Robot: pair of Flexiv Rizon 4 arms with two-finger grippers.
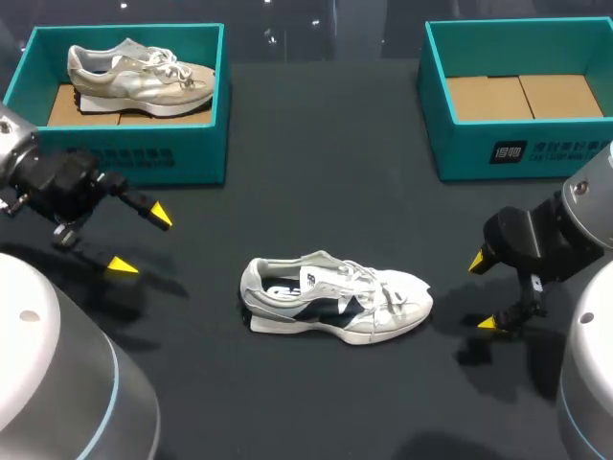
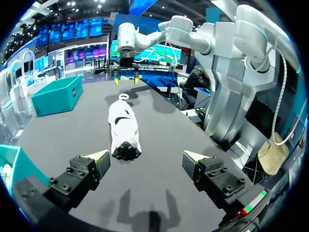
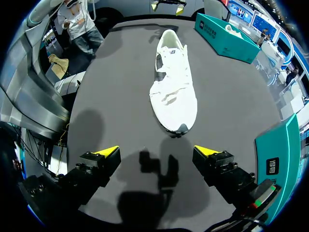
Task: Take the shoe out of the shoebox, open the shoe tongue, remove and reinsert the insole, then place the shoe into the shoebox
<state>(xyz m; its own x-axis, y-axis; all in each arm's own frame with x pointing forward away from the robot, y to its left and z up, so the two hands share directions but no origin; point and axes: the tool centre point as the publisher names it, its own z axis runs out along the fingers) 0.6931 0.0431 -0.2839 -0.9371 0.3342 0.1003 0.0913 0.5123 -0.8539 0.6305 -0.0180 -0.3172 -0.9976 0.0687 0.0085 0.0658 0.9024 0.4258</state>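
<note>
White with dark side panels, the sneaker (image 1: pixel 335 309) lies on its sole on the black table (image 1: pixel 316 144) in the lower middle of the head view, heel toward the frame's left and toe toward its right, so it is out of the box and the step in hand looks to be opening the tongue. The left gripper (image 1: pixel 139 240) hangs at the left edge of the frame, well apart from the heel, with its yellow-tipped fingers spread and nothing between them; the right gripper (image 1: pixel 482 292) sits near the toe at the right, fingers likewise spread and empty. To do this well, I judge one arm should steady the shoe while the other works: the left wrist view shows the heel directly ahead of the left gripper, a good place to pinch the collar and hold the light shoe from sliding. The right gripper, facing the toe, should come in over the laces (image 1: pixel 369 283), slip one fingertip under the top of the tongue and pull it up and toward the toe, slowly, since loose lace loops may snag a finger. The empty teal shoebox (image 1: pixel 517 149) at the upper right awaits the return; the teal shoebox (image 1: pixel 144 163) at the upper left holds a silver sneaker (image 1: pixel 144 77)
</note>
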